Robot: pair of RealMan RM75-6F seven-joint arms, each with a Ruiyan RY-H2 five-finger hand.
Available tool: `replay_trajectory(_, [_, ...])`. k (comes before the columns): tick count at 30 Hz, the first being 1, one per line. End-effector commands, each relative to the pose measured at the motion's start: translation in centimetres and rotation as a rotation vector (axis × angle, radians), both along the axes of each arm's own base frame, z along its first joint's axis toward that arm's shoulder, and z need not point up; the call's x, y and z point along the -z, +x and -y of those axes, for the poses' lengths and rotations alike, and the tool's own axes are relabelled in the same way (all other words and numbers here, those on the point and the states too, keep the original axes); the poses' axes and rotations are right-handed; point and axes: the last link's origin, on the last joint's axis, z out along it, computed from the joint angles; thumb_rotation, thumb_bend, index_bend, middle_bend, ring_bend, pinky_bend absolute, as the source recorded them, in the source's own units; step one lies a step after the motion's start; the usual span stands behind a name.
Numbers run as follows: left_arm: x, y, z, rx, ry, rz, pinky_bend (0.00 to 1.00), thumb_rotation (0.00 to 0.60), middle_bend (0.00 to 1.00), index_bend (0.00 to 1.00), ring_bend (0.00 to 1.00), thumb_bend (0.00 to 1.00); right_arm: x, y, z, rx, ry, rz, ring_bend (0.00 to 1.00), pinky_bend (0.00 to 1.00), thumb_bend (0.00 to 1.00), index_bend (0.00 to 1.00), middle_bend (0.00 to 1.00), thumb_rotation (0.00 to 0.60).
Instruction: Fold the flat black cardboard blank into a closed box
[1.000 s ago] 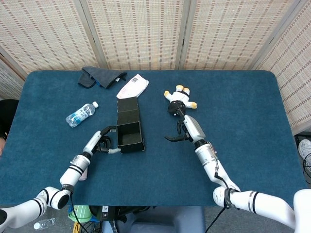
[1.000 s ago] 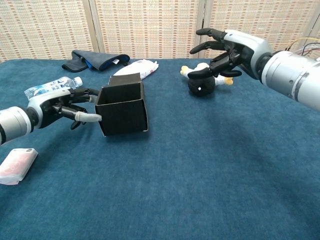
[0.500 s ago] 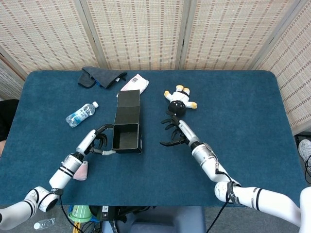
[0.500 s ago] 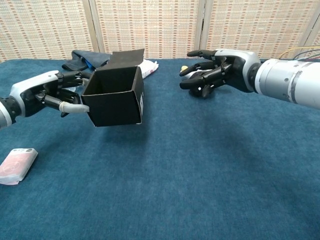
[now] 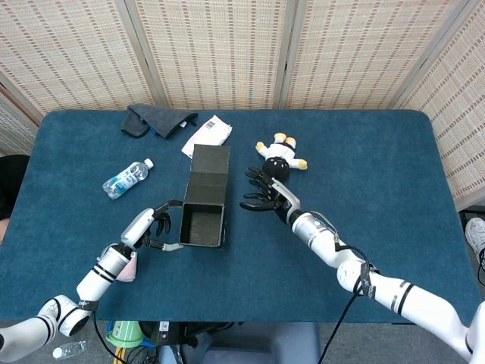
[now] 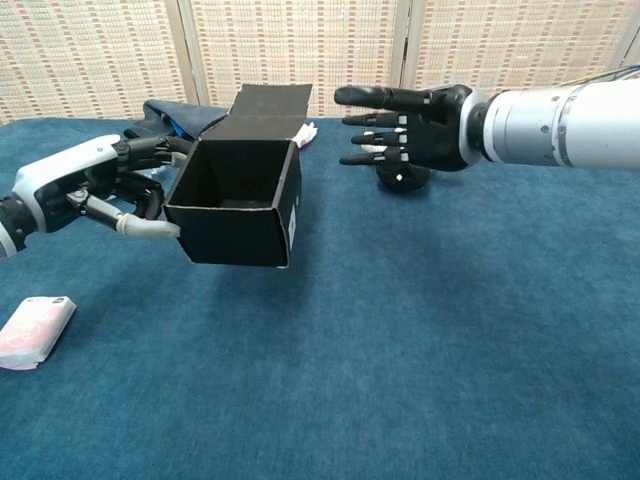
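Black cardboard box (image 6: 240, 205), partly formed: four walls up, the mouth open toward the chest camera, its lid flap standing unfolded at the far edge. It is held clear of the blue cloth-covered table (image 6: 420, 340), left of centre.

Left hand (image 6: 95, 190): fingers curled around the box's left wall, one light fingertip lying along the lower left edge; it grips the box and carries it.

Right hand (image 6: 410, 125): holds nothing. Fingers straight and spread, palm facing the chest camera, fingertips just short of the lid flap and right wall, not touching in either view.

Writing: a small pale mark shows on the box's right wall; not legible. No other lettering can be read.

Change from one second ago: the box sat low near the table with the left hand at its side; it is now raised and tipped toward the chest camera. The right hand, then curled above the toy, has turned and flattened out.

Nearest lies a pink-and-white flat packet (image 6: 35, 332). Farther off, a clear plastic water bottle (image 5: 126, 177), a black-and-white plush toy (image 5: 279, 154), a white printed pouch (image 5: 206, 135) and a dark folded cloth (image 5: 155, 120).
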Motion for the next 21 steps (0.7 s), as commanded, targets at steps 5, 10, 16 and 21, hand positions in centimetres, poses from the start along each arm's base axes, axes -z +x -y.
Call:
replay_trajectory(5, [0.4,1.3,0.6,0.044,-0.013,0.005,0.74,0.6,0.34,0.31,0.62,0.11,1.3,-0.2,1.0,0.067,0.034,0.115,0.0,0.17,0.0,0.0,0.0,0.6])
replay_trajectory(10, [0.7,1.9,0.8,0.058,-0.021,0.004,0.74,0.6,0.34,0.31,0.62,0.11,2.0,0.1,1.3,0.081,0.054,0.151,0.0,0.17,0.0,0.0,0.0,0.6])
replay_trajectory(16, [1.2,2.2,0.9,0.065,-0.044,-0.01,0.74,0.6,0.34,0.31,0.62,0.11,2.4,0.6,1.5,0.075,0.069,0.18,0.0,0.17,0.0,0.0,0.0,0.6])
replay_trajectory(21, [1.6,2.3,1.0,0.069,-0.058,-0.026,0.74,0.6,0.34,0.31,0.62,0.11,2.4,0.9,1.9,0.067,0.074,0.204,0.0,0.17,0.0,0.0,0.0,0.6])
